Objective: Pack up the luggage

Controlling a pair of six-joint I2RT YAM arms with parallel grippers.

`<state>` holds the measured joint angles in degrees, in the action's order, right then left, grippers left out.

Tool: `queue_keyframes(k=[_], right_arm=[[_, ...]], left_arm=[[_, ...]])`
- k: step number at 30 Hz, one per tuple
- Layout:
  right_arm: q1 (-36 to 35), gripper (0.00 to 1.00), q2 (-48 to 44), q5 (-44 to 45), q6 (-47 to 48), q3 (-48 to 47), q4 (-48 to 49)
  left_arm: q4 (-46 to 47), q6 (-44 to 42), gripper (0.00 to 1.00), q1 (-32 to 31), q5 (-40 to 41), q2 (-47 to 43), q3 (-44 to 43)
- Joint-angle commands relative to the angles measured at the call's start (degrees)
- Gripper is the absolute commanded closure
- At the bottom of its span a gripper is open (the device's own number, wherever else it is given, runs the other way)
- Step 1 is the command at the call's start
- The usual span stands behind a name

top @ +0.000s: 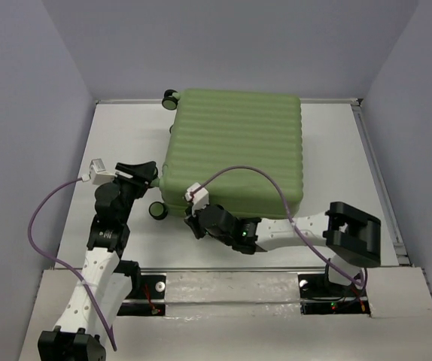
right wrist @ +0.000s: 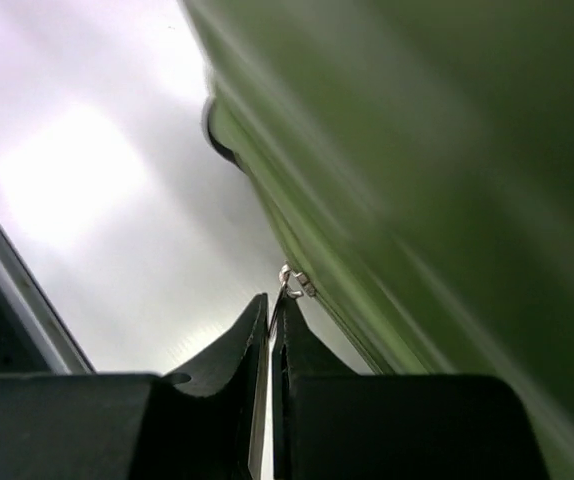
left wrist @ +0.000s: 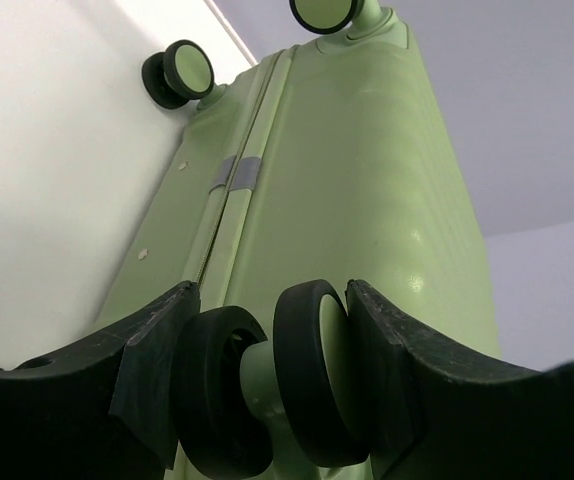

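Looking down from the top view, we find the closed light-green ribbed hard-shell suitcase point(top: 235, 150) lying flat on the white desk point(top: 336, 165), toward the middle and back. Its wheeled end faces the left arm. The left claw point(top: 150, 174) is at that end and the right claw point(top: 197, 219) is against the near long edge. From the left wrist, the jaws stand on either side of a black-and-green twin wheel point(left wrist: 312, 385) on a corner. Both pads appear to press on it, so we read this claw as grasping the wheel. The shell runs away from it, and the closing seam point(left wrist: 229, 215) shows along its side. From the right wrist, the fingers are clenched tip to tip. A small metal zipper pull point(right wrist: 292, 282) sits right at their ends, but we cannot tell whether it is actually pinched. We judge the case to be stiff, smooth and slippery. It is far too broad for either claw to span and probably too heavy to lift, so it will slide rather than rise. The sensible holds are the small protruding parts: a wheel for steadying or dragging, though it may swivel in the grip, and the pull for working the zip.
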<state>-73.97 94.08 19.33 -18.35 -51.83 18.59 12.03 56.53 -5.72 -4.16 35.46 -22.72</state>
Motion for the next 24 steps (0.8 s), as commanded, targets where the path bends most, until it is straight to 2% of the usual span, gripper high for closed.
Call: queue_keyframes(k=[1,2,3,5,6,7,8,10,11,12,14,15,17,18,19,21,22,24], right_arm=[[-6.35,0.93,9.70,-30.85,-3.01,-13.63,8.32],[-6.36,0.93,10.85,-30.32,-2.57,-14.69,5.96],[-7.05,0.86,10.34,-29.80,-2.22,-14.79,5.58],[-7.06,0.66,7.18,-26.12,-2.39,-12.07,4.54],[-7.06,0.44,2.29,-24.10,-1.61,-11.11,2.70],[-7.06,0.33,-0.28,-20.08,-1.08,-10.57,0.59],[-7.06,0.27,-2.74,-17.08,-0.64,-9.87,-5.08],[-7.06,0.18,-10.88,-10.06,-0.20,-8.99,-10.30],[-5.58,0.18,-13.72,-8.28,-0.46,-7.59,-14.85],[-4.61,0.34,-19.67,-5.74,-1.24,-6.62,-16.64],[-1.98,0.69,-25.85,-3.61,-2.30,-4.34,-19.63],[1.87,0.93,-28.84,-2.12,-3.18,-2.33,-23.39],[7.50,0.93,-37.25,3.15,-4.41,-1.17,-29.79],[13.79,0.93,-39.74,8.04,-5.28,-0.90,-32.45],[17.16,0.93,-44.12,10.61,-5.82,-0.90,-34.65],[24.28,0.93,-47.75,13.09,-6.09,-0.99,-38.80],[31.36,0.93,-48.98,14.40,-5.91,-1.16,-39.76],[38.61,0.93,-49.26,13.90,-5.21,-1.60,-41.79]], left_arm=[[-0.08,-12.67,0.94,-3.86,-9.02,-1.19,2.15],[-0.08,-12.85,0.94,-3.86,-8.58,-1.19,2.15],[0.01,-12.94,0.94,-3.86,-8.32,-1.27,2.24],[0.18,-13.11,0.94,-3.86,-7.44,-1.27,2.50],[0.45,-13.11,0.94,-3.86,-7.26,-1.19,2.59],[0.54,-13.12,0.94,-3.86,-7.09,-1.10,2.59],[0.62,-13.12,0.94,-3.86,-6.56,-1.01,2.51],[0.71,-13.20,0.94,-3.86,-6.12,-1.10,2.16],[0.71,-13.38,0.94,-3.86,-5.77,-1.10,2.07],[0.80,-13.38,0.94,-3.86,-5.68,-1.18,1.98],[0.89,-13.29,0.94,-3.86,-5.68,-1.27,1.98],[0.89,-13.29,0.94,-3.86,-5.77,-1.27,2.07],[0.98,-13.55,0.94,-3.95,-6.20,-1.36,2.42],[0.98,-13.82,0.94,-3.95,-6.29,-1.54,2.68],[0.89,-14.08,0.94,-4.04,-6.47,-1.80,2.86],[0.63,-15.04,0.94,-4.22,-6.56,-2.24,3.03],[0.45,-15.40,0.94,-4.30,-6.65,-2.33,3.12],[0.19,-16.01,0.94,-4.74,-6.82,-2.68,3.21]])
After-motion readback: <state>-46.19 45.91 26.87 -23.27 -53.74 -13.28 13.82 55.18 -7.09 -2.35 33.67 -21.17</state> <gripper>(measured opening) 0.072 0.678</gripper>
